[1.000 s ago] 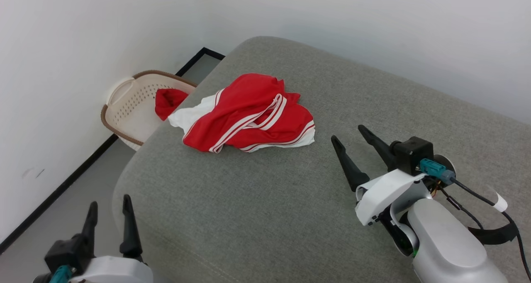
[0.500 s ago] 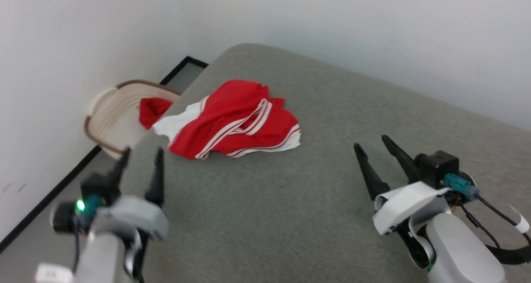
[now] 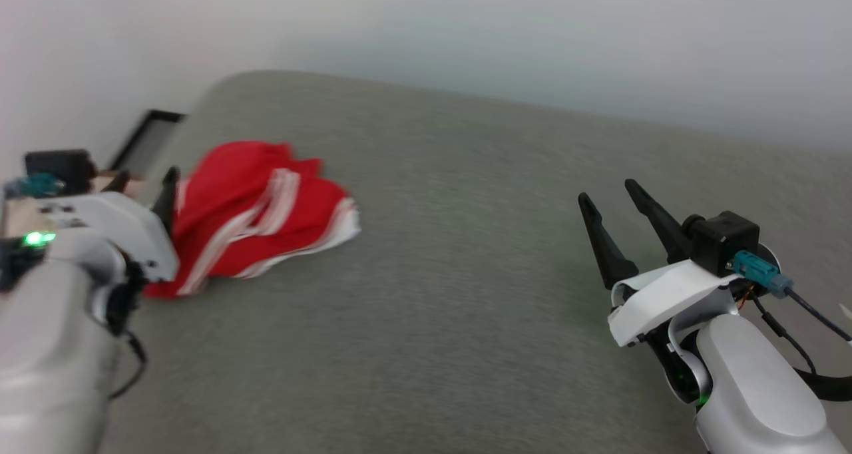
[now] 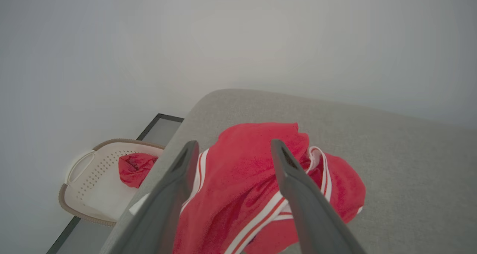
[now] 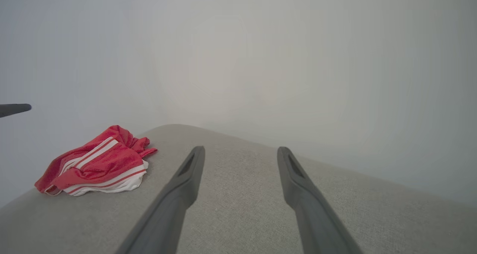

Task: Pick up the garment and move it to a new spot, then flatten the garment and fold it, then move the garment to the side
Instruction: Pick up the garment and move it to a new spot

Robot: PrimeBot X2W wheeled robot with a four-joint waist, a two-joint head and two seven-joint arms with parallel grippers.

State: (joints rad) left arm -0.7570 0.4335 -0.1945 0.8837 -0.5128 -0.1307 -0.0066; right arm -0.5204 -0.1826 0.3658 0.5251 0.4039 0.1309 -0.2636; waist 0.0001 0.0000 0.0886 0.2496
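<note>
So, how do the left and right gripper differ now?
The left gripper is close to the garment, pointing at it; the right gripper is far from it, above bare grey surface. In the head view the left gripper looks blurred, the right gripper sharp. Both are open and hold nothing.

one garment, one left gripper, one right gripper, one basket, one red scrap and one grey table.
</note>
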